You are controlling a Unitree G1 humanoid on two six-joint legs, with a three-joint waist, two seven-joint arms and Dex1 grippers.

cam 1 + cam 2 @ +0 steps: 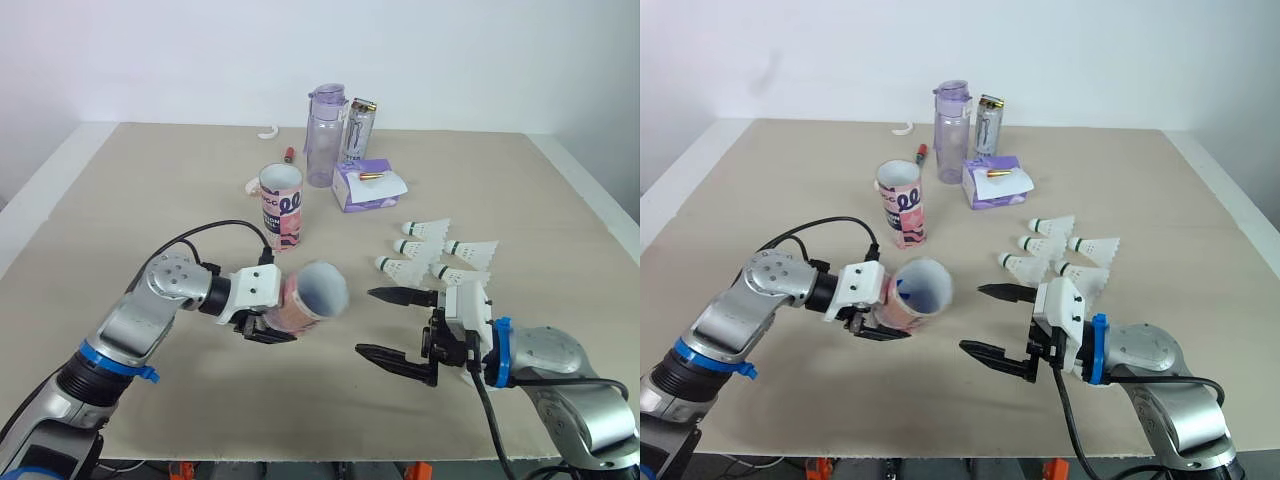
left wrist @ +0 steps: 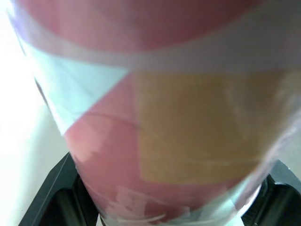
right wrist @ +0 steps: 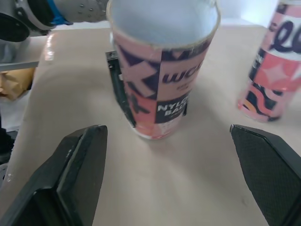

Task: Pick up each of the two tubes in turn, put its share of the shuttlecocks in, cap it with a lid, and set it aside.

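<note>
Tube (image 1: 312,293): tilted, open mouth toward right gripper, just in front of standing tube (image 1: 281,207)
Left gripper (image 1: 268,326): clamped on tube's lower body
Right gripper (image 1: 366,321): fingers spread wide, holding nothing, in front and right of standing tube, facing tube's mouth
Standing tube: upright on table (image 1: 150,190)
Shuttlecocks (image 1: 430,250): cluster lying on table, right of standing tube
</note>
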